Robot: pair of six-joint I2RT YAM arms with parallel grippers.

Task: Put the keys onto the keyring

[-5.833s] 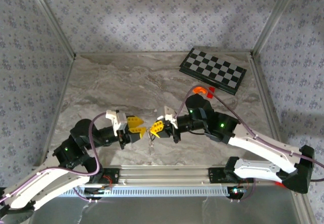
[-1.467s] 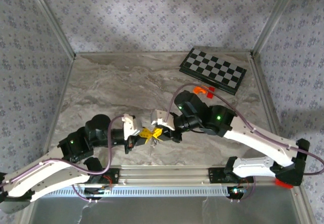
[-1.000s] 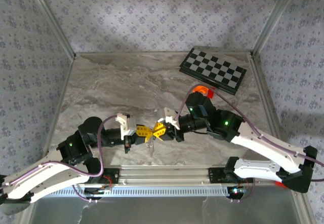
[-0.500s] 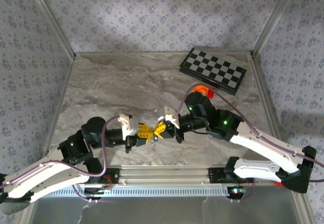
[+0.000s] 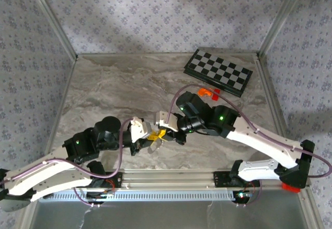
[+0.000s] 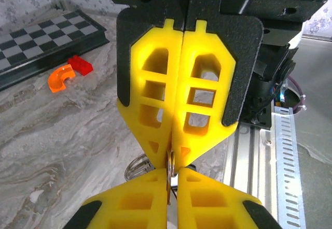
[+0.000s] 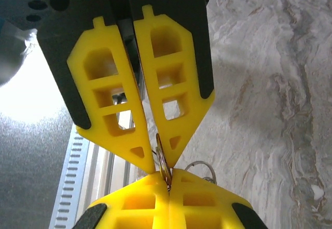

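My two grippers meet tip to tip over the marble table, near its front edge. A thin metal keyring [image 7: 162, 159] stands edge-on between the two pairs of yellow fingers. The right gripper [image 7: 167, 180] is shut on it. The left gripper [image 6: 171, 174] is also shut on the keyring [image 6: 170, 162], from the opposite side. In the top view the left gripper [image 5: 152, 136] and right gripper [image 5: 162, 134] touch at their tips. The keys hang from the keyring just below and beside the tips.
A folded chessboard [image 5: 218, 72] lies at the back right, with an orange curved piece [image 5: 204, 90] and a red block [image 5: 216, 92] in front of it. An aluminium rail [image 5: 171, 176] runs along the near edge, close behind the grippers.
The left gripper closed further on the keyring. Both arms have shifted, the right wrist moving left, while the fingertips stayed together over the keys.
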